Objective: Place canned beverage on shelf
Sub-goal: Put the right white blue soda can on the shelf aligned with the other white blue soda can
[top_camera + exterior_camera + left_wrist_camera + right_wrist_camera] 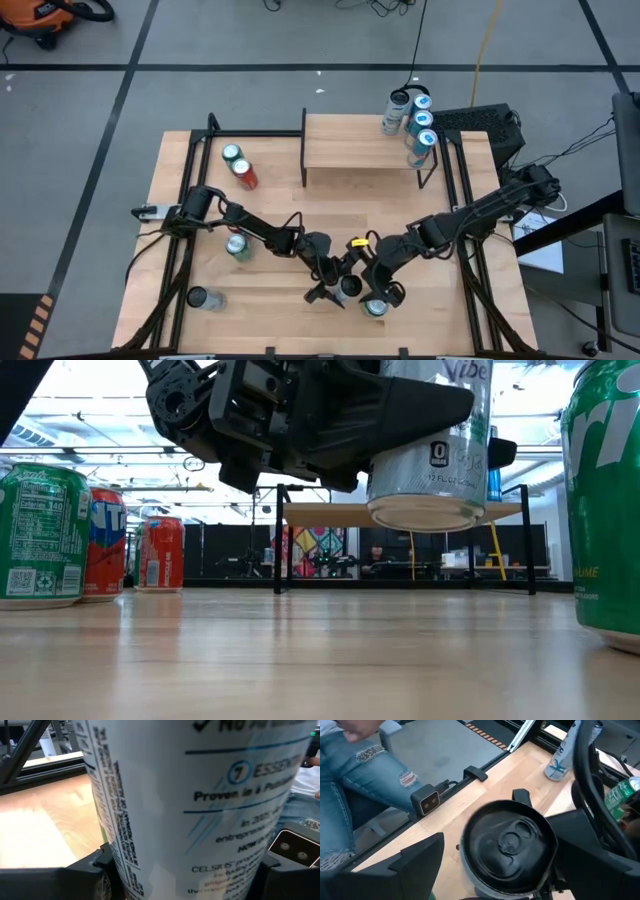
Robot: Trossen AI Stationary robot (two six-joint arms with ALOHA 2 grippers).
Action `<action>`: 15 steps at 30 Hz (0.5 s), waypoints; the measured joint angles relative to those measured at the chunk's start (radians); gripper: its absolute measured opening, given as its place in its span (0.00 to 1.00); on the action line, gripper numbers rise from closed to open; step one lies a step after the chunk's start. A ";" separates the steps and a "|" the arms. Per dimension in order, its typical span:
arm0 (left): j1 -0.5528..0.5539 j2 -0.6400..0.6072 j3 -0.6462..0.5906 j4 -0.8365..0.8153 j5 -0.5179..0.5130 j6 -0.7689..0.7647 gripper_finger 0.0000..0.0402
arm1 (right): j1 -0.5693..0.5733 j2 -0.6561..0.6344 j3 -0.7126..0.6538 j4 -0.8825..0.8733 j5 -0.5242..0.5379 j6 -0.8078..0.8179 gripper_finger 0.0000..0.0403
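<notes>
Left gripper [333,291] jaws clamp glossy white cylindrical can [430,445] off table; right gripper [382,297] jaws wide, empty.

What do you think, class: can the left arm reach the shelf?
Probably yes: the left claw grips the white can clear of the table, the shelf is bare on its left, and no can stands between.

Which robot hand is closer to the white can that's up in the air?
The left hand: its fingers are gripping the white can, lifted off the table. The right hand is open just above the can's top, not holding it.
</notes>
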 joint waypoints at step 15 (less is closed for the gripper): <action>0.001 0.000 0.000 -0.003 -0.031 -0.045 0.64 | -0.006 0.000 0.000 -0.008 -0.004 0.053 0.59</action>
